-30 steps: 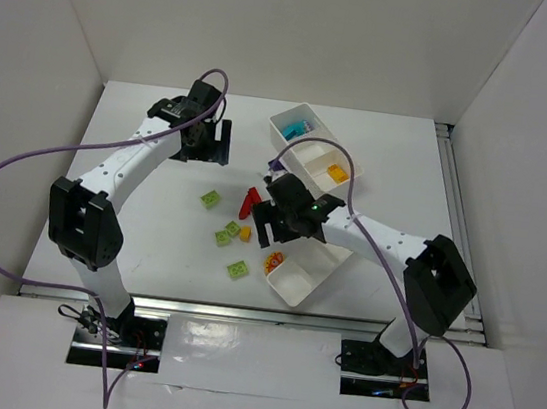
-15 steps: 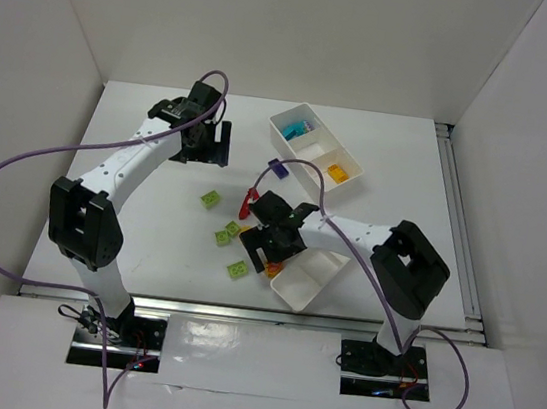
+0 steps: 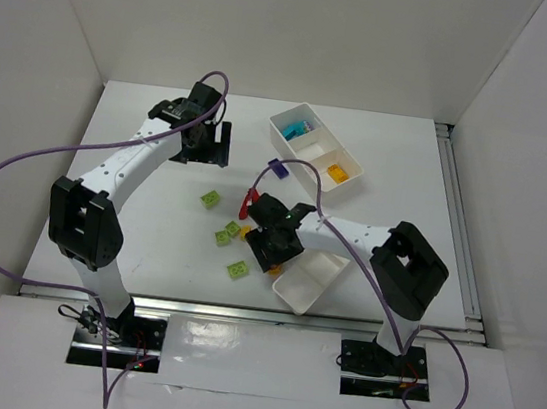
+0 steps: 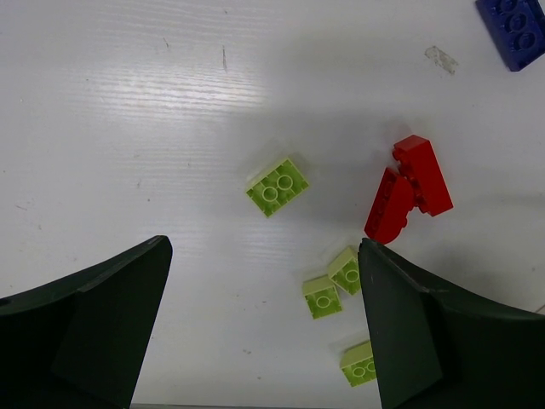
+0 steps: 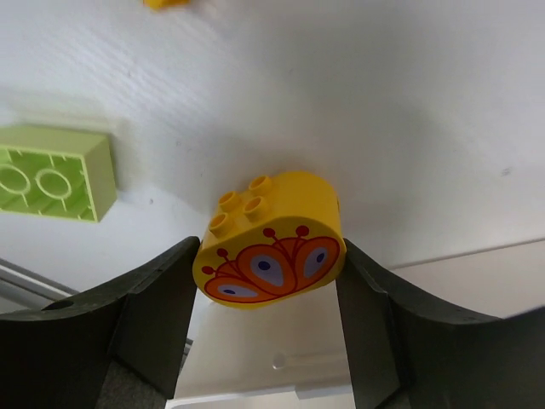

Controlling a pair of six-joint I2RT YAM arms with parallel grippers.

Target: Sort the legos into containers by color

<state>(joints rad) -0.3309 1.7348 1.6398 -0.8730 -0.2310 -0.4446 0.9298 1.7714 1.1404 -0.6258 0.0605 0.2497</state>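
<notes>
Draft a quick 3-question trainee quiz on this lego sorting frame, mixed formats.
1. True or false: the left end effector grips a brick.
2. What sits between the fingers of the right end effector?
3. The scene has a far tray, a near tray and the table. The purple brick lies in or on: A) the first B) the second C) the third.
Key: 1. False: it is open and empty. 2. A yellow printed brick. 3. C.
</notes>
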